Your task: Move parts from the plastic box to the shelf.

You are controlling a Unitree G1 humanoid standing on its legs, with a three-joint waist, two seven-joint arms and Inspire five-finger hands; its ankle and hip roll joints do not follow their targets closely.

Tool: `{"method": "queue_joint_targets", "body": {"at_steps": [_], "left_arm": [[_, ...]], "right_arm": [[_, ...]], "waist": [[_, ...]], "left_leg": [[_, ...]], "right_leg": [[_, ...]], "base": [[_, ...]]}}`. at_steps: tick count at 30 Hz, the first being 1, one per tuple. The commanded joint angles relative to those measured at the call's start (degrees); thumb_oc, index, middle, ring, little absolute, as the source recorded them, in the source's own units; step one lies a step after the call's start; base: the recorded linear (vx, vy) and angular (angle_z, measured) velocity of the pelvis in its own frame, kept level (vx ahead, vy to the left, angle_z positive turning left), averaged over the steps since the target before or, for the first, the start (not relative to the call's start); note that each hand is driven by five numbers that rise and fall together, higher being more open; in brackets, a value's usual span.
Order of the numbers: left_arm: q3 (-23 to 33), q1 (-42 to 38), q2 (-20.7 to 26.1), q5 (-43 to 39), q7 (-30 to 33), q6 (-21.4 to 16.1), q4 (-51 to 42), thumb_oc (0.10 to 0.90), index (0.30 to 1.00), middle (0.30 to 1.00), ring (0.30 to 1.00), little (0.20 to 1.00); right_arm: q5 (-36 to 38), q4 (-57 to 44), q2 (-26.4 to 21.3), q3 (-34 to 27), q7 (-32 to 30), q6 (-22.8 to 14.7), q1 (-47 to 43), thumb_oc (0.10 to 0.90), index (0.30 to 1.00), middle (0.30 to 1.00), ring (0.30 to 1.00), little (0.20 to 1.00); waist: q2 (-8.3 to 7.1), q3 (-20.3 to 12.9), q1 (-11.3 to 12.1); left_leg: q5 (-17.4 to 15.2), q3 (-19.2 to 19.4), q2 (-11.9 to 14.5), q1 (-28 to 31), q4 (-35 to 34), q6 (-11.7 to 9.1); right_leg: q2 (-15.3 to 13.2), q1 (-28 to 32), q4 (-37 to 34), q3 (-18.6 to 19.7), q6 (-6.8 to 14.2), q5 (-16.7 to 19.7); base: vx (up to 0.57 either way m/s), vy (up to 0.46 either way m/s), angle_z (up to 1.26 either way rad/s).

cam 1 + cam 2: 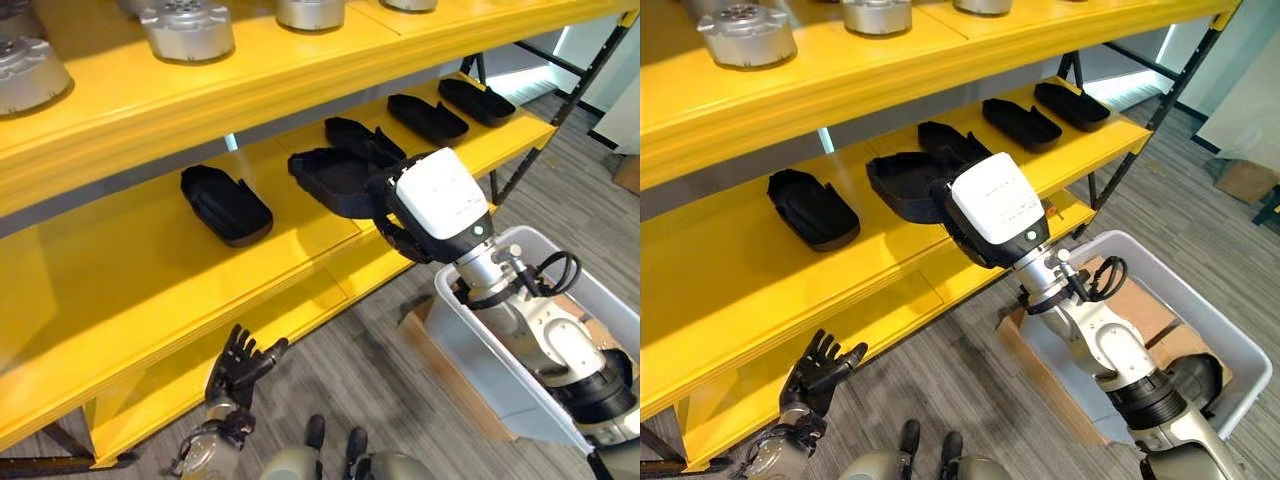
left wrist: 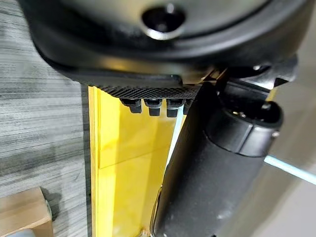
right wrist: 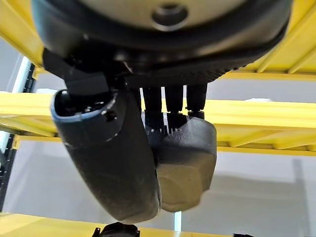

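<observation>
My right hand [image 1: 440, 205], with a white cover on its back, is shut on a black moulded part [image 1: 335, 180] at the front of the yellow middle shelf [image 1: 130, 270]. I cannot tell whether the part rests on the shelf or hangs just above it. In the right wrist view the thumb [image 3: 106, 163] and fingers curl round this part [image 3: 185, 163]. Several similar black parts lie along the same shelf, one to the left [image 1: 225, 205] and others to the right [image 1: 427, 117]. The white plastic box [image 1: 600, 290] stands on a cardboard box under my right arm. Down low by the bottom shelf, my left hand [image 1: 240, 365] is open.
Silver round metal parts [image 1: 188, 28] stand on the top shelf [image 1: 300, 70]. A cardboard box stands under the plastic box on the grey floor. The shelf's dark frame legs [image 1: 560, 110] rise at the right end.
</observation>
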Motion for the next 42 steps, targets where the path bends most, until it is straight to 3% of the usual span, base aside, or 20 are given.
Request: {"method": "queue_joint_targets", "body": {"at_steps": [1,5,6,7,10,13,14,15,16,17,18,22,31,34,35,42], "left_arm": [[0.79,-1.39,2.03,0.81,-2.53,-4.0,-5.18,0.9,1.0,1.0,1.0,1.0],[0.0,-1.61,2.18,0.49,-2.35,-3.99,-5.62,0.9,1.0,1.0,1.0,1.0],[-0.37,-2.44,2.58,-0.09,-2.23,-4.07,-5.74,0.9,1.0,1.0,1.0,1.0],[-1.46,-4.45,3.35,-0.66,-1.97,-4.08,-5.88,0.9,1.0,1.0,1.0,1.0],[-1.87,-5.59,3.74,-1.2,-1.73,-4.38,-5.91,0.9,1.0,1.0,1.0,1.0],[-2.52,-5.95,4.13,-1.9,-1.43,-4.28,-5.96,0.9,1.0,1.0,1.0,1.0],[-2.6,-5.82,4.27,-2.07,-1.67,-4.23,-6.06,0.9,1.0,1.0,1.0,1.0],[-2.71,-5.79,4.27,-2.1,-1.7,-4.22,-6.08,0.9,1.0,1.0,1.0,1.0],[-3.06,-5.72,4.54,-1.98,-1.46,-4.28,-6.05,0.9,1.0,1.0,1.0,1.0],[-2.26,-5.08,3.95,-2.52,-1.52,-4.08,-6.26,0.9,1.0,1.0,1.0,1.0],[-2.45,-5.18,3.5,-3.13,-1.64,-3.81,-6.47,0.9,1.0,1.0,1.0,1.0],[-3.05,-5.11,5.16,-1.78,-3.21,-3.62,-6.62,0.9,1.0,1.0,1.0,1.0],[-1.5,-4.22,5.26,-0.79,-2.75,-3.7,-6.84,0.9,1.0,1.0,1.0,1.0],[-1.17,-3.9,5.23,-0.77,-2.44,-3.79,-7.16,0.9,1.0,1.0,1.0,1.0],[-0.95,-3.98,5.68,-0.58,-2.24,-3.91,-7.3,0.9,1.0,1.0,1.0,1.0],[-0.72,-4.85,7.26,-0.74,-1.57,-4.59,-7.69,0.9,1.0,1.0,1.0,1.0]], "right_arm": [[2.37,-4.05,0.9,-4.32,-4.94,0.02,-8.59,0.4,0.3,0.3,0.3,0.3],[1.82,-4.66,0.24,-4.13,-5.09,-0.1,-9.22,0.4,0.3,0.3,0.3,0.3],[1.71,-4.58,-0.67,-4.1,-5.31,0.16,-9.6,0.4,0.3,0.3,0.3,0.3],[1.5,-4.6,-2.83,-4.05,-5.83,1.12,-10.33,0.4,0.3,0.3,0.3,0.3],[1.78,-4.58,-4.38,-4.5,-7.04,2.32,-10.71,0.4,0.3,0.3,0.3,0.3],[1.93,-4.95,-5.7,-5.78,-8.22,3.18,-8.64,0.4,0.3,0.3,0.3,0.3],[2.0,-4.83,-6.3,-6.34,-8.48,3.54,-7.88,0.4,0.3,0.3,0.3,0.3],[2.02,-4.89,-6.4,-6.45,-8.5,3.55,-7.71,0.4,0.3,0.3,0.3,0.3],[1.83,-5.0,-6.88,-6.26,-8.78,3.73,-7.77,0.4,0.3,0.3,0.3,0.3],[2.23,-4.94,-7.2,-6.91,-8.56,3.81,-7.7,0.4,0.3,0.3,0.3,0.3],[1.71,-5.56,-7.62,-8.04,-8.73,3.84,-6.97,0.4,0.3,0.3,0.3,0.3],[0.89,-6.4,-5.6,-9.22,-8.07,4.46,-5.75,0.4,0.3,0.3,0.3,0.3],[-0.76,-5.26,-3.06,-6.74,-6.16,5.04,-8.3,0.4,0.3,0.3,0.3,0.3],[-0.72,-4.43,-1.4,-5.42,-5.78,5.23,-9.86,0.4,0.3,0.3,0.3,0.3],[-0.9,-3.05,-0.04,-3.62,-5.05,5.47,-11.44,0.4,0.3,0.3,0.3,0.3],[-0.37,2.0,2.57,0.63,-4.55,6.47,-16.58,0.4,0.3,0.3,0.3,0.3]], "waist": [[-1.46,-5.94,0.91],[-1.21,-5.01,1.08],[-1.71,-4.44,0.56],[-2.58,-3.73,-1.07],[-3.16,-4.39,-2.57],[-1.17,-6.1,-4.65],[-0.24,-6.59,-4.65],[-0.09,-6.69,-4.77],[0.53,-6.75,-4.26],[1.49,-7.26,-3.87],[1.57,-7.5,-4.22],[0.93,-7.29,-2.79],[-1.12,-6.9,0.36],[-1.84,-6.06,1.92],[-2.55,-4.93,3.77],[-3.21,-1.88,6.98]], "left_leg": [[-7.64,0.02,-0.98,5.12,2.43,-0.68],[-7.7,-0.3,-1.55,3.73,4.69,-1.28],[-7.9,1.7,-0.19,2.36,6.31,-2.11],[-8.42,7.63,5.04,0.65,8.11,-3.1],[-4.97,11.29,15.47,1.29,8.45,-5.31],[6.61,14.97,26.54,3.26,3.85,-9.58],[10.08,13.67,28.15,3.87,1.57,-10.98],[10.67,13.42,28.28,3.91,0.94,-11.19],[12.19,10.27,28.37,4.02,0.07,-11.82],[7.49,5.91,24.92,5.64,-2.2,-11.77],[5.38,8.84,24.28,6.03,-3.58,-11.82],[-0.42,8.79,18.88,5.83,-2.47,-10.37],[-3.01,7.93,13.49,5.08,-2.44,-8.0],[-3.76,7.1,12.11,3.77,-1.23,-7.24],[-4.35,6.1,11.09,1.82,0.71,-6.79],[-5.38,3.97,9.51,-3.11,5.13,-6.04]], "right_leg": [[-3.58,4.86,-7.28,1.11,6.5,5.79],[-4.38,4.81,-7.09,0.02,6.22,5.74],[-5.52,4.3,-6.77,-0.94,6.33,5.96],[-8.21,2.89,-6.29,-3.19,6.92,6.62],[-10.73,2.11,-5.82,-5.28,7.43,6.41],[-12.55,2.18,-3.33,-8.91,8.15,4.99],[-12.97,2.07,-2.18,-9.45,8.3,4.34],[-12.83,1.97,-1.99,-9.7,8.21,4.22],[-13.59,1.83,-1.32,-9.61,8.53,3.89],[-14.38,1.69,-0.94,-9.11,9.0,4.36],[-15.95,2.28,-0.72,-10.33,9.57,5.12],[-20.47,4.14,-1.55,-11.81,11.82,8.03],[-24.03,5.62,-3.51,-12.98,14.28,11.68],[-25.03,5.86,-3.4,-13.44,14.77,12.51],[-25.84,6.0,-2.72,-14.6,14.97,13.04],[-26.73,5.09,-1.63,-16.38,15.0,13.84]], "base": [[0.03,-0.058,0.19],[-0.04,-0.02,0.17],[-0.22,0.09,0.49],[-0.23,0.116,0.83],[-0.1,0.154,1.14],[0.05,0.287,0.52],[0.04,0.228,0.88],[0.02,0.201,0.89],[0.0,0.224,0.8],[0.03,0.329,0.32],[0.04,0.295,0.0],[0.03,0.299,0.53],[0.02,0.131,0.18],[0.0,0.077,0.16],[-0.01,0.043,0.12],[-0.04,0.021,0.28]]}}
